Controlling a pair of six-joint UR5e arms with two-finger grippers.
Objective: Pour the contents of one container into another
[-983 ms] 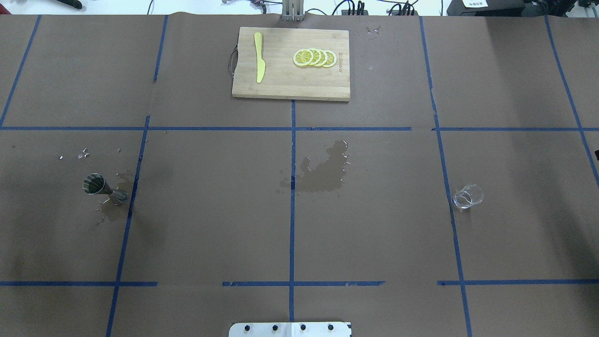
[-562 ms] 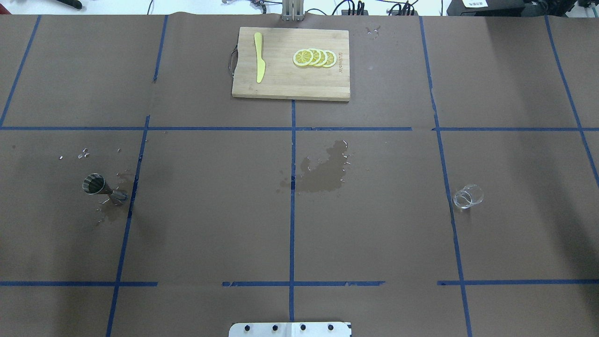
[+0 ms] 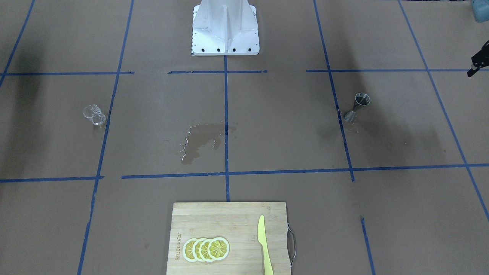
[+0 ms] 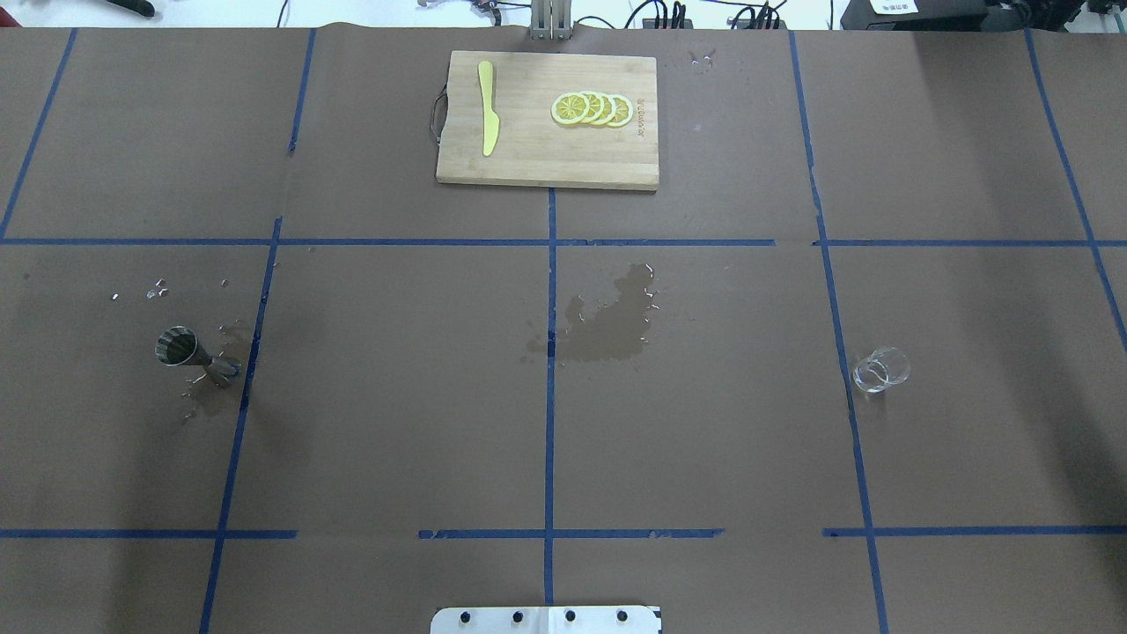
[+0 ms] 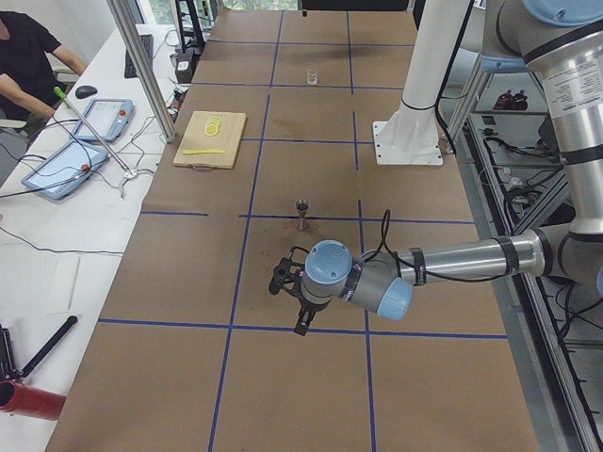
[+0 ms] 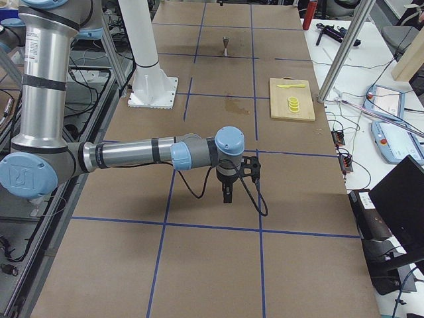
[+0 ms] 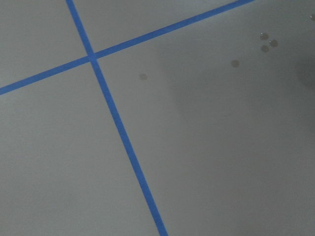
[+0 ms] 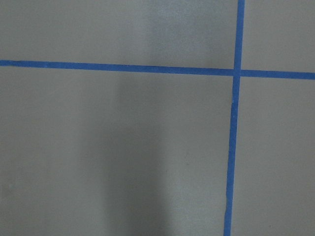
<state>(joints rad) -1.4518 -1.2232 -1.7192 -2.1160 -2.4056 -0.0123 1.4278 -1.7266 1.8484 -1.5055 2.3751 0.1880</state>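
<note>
The small clear glass tumbler [image 4: 880, 370] sits on the robot's right half of the table, just beside a blue tape line [image 4: 833, 308], with nothing holding it. Well apart from it, on the left half, the shiny steel hourglass-shaped jigger [image 4: 188, 353] stands upright. Its foot is in a damp patch [image 4: 211, 401] dotted with droplets. Between the two, a darker wet stain [image 4: 609, 328] spreads out from the middle tape line.

Compared with a second ago, neither vessel has shifted, and the stain looks the same. Only a dark sliver at the overhead view's right edge is gone.

The left gripper [image 5: 301, 322] hangs pointing down over bare paper, out past the jigger toward that end of the table. The right gripper [image 6: 226, 193] does likewise at the other end. Both are spread open. Both wrist cameras see only paper and crossing tape, and the left one also catches a few drops [image 7: 266, 42].

The brown paper-covered table [image 4: 396, 396] is ruled into squares by the tape. At its far edge a bamboo cutting board [image 4: 546, 154] carries a yellow plastic knife [image 4: 487, 107] and a fan of lemon slices [image 4: 592, 108]. The white robot pedestal [image 3: 225, 30] stands at the near edge. Alongside runs a white bench [image 5: 57, 254] with tablets [image 5: 66, 168] and cables, and a person in a black top [image 5: 24, 52] sits at it.
</note>
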